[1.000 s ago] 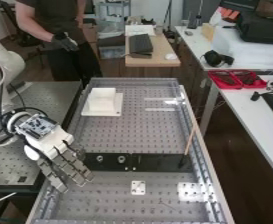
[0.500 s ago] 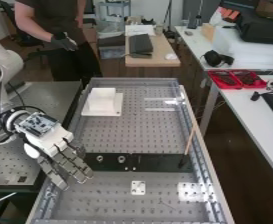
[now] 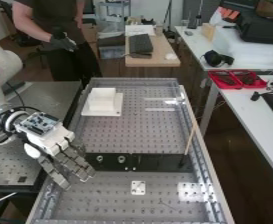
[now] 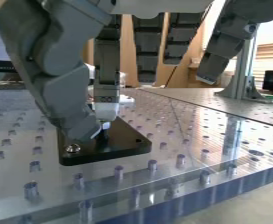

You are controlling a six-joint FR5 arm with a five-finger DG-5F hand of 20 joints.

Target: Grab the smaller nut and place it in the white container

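Finds the hand (image 3: 52, 142) at the left end of the flat black bar (image 3: 161, 163), nearer than the white container (image 3: 102, 103). Places the smaller nut (image 4: 105, 125) right at the hand, on a short dark post (image 4: 103, 135) at that same end; judged from position. Cannot tell whether open or already gripping. Notes the bar's long axis running left to right, with the larger nut (image 3: 100, 159) next along, then the bearing (image 3: 121, 159). Likely calls for a straight lift, then a carry toward the far side; risks brushing the larger nut if swung right too low. Sees matt black on the bar, a shiny domed screw (image 4: 73, 148) near its corner, boxy smooth white on the container, grey metal dotted with holes across the bench (image 3: 135, 137).
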